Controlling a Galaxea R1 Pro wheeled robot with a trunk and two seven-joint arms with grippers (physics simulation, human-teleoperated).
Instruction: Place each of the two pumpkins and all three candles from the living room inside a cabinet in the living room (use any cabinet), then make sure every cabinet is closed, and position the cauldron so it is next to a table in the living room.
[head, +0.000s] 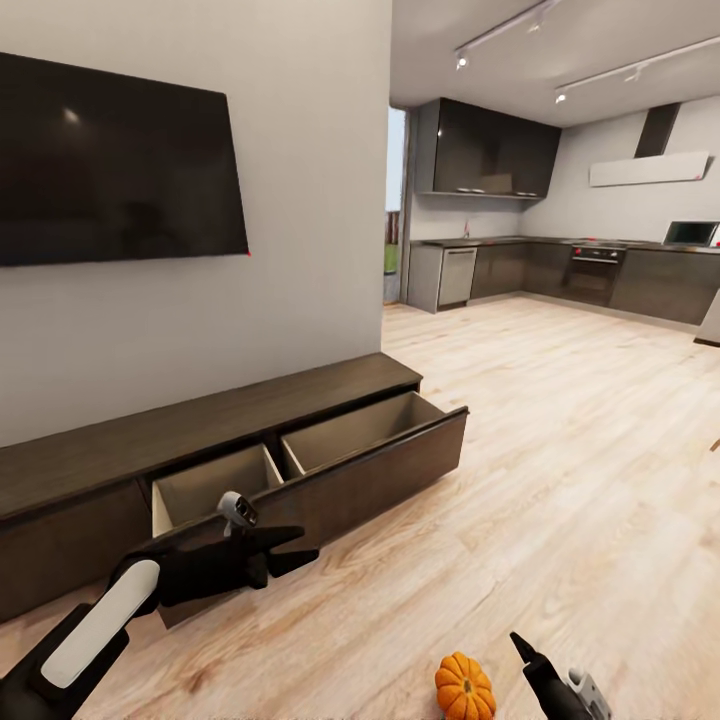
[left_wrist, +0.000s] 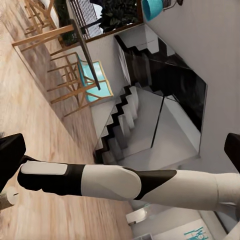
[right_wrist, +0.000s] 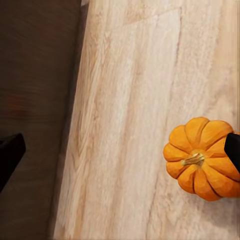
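One orange pumpkin (head: 465, 688) sits on the plank floor at the bottom of the head view. My right gripper (head: 527, 655) is just right of it and open; in the right wrist view the pumpkin (right_wrist: 202, 157) lies against one fingertip (right_wrist: 233, 150), not between the two. The long dark-brown cabinet (head: 200, 430) runs under the television, with one wide drawer (head: 350, 440) pulled out; its two pale compartments look empty. My left gripper (head: 290, 552) hovers open at that drawer's front. A candle is on the floor at the left edge of the left wrist view; the cauldron is out of view.
A black television (head: 110, 160) hangs on the wall above the cabinet. Open wood floor (head: 560, 450) stretches right toward a dark kitchen (head: 560, 265). The left wrist view has a white-and-black robot arm (left_wrist: 125, 182), a staircase (left_wrist: 125, 120) and wooden chairs (left_wrist: 70, 75).
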